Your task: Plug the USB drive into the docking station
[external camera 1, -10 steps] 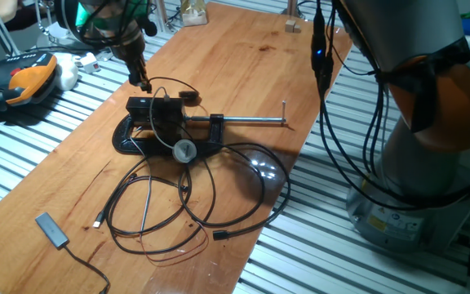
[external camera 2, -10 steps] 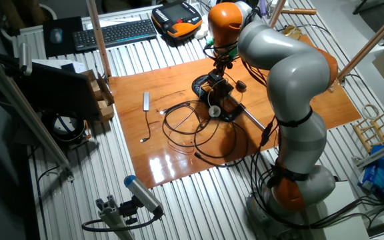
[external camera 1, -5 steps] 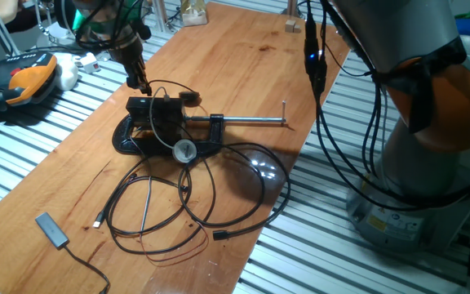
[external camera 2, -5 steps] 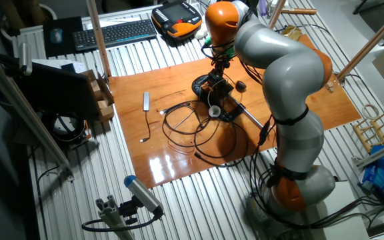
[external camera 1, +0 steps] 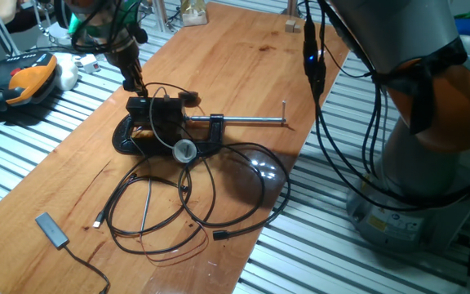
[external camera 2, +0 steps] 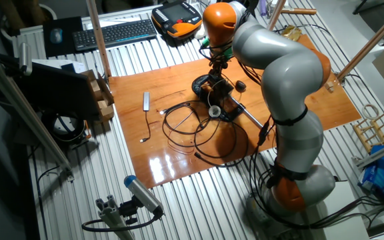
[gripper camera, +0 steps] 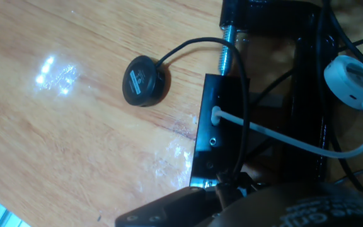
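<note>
The docking station (external camera 1: pixel 155 110) is a small black box held in a black G-clamp (external camera 1: pixel 134 144) on the wooden table (external camera 1: pixel 243 65). The hand view shows the docking station (gripper camera: pixel 218 126) from above, with a white cable plugged into it and a black cable running over it to my fingers. My gripper (external camera 1: pixel 139 85) hangs just above the box's far left end, its narrow fingers close together. At the bottom edge of the hand view a small dark piece, the USB drive (gripper camera: pixel 232 184), sits between the fingers (gripper camera: pixel 169 208), right at the box's near end. In the other fixed view the gripper (external camera 2: pixel 216 72) is over the clamp.
The clamp's long steel screw (external camera 1: pixel 251 122) points right. A round black puck (gripper camera: pixel 145 81) on a cable lies beside the box, and a white disc (gripper camera: pixel 353 79) lies on the clamp. Looped black cables (external camera 1: pixel 186 196) cover the table's middle. A flat dongle (external camera 1: pixel 51 229) lies near the front left.
My gripper has shifted a little to the left and down over the box's end. Nothing on the table has moved.
</note>
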`<state>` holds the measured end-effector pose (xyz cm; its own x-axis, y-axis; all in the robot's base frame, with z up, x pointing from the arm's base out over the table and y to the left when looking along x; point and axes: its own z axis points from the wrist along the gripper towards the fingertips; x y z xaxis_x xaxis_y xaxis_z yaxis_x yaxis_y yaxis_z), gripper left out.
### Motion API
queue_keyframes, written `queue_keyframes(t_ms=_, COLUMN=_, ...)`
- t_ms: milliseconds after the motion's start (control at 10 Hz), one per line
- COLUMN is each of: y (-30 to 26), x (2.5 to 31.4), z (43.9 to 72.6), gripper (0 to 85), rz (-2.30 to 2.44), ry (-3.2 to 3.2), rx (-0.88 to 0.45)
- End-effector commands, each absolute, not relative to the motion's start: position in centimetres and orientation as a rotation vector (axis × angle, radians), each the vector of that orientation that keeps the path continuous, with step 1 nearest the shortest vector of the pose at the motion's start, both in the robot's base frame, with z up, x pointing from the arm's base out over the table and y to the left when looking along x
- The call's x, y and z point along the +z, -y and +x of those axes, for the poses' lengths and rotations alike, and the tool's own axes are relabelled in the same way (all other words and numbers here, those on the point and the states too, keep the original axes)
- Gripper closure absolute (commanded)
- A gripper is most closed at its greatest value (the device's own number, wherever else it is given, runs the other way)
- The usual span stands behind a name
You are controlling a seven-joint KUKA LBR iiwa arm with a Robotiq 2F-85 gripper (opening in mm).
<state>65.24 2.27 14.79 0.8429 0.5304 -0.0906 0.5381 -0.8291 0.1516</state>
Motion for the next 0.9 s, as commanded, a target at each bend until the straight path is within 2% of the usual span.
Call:
queue_keyframes(t_ms=0, y=-2.3, x=14.8, z=65.3, gripper=85.0, rz=2.852, ry=-0.835, rx=-0.065)
queue_keyframes(t_ms=800, y=-1.9, x=14.5, z=66.8, gripper=85.0, rz=2.874, ry=-0.792, rx=-0.079)
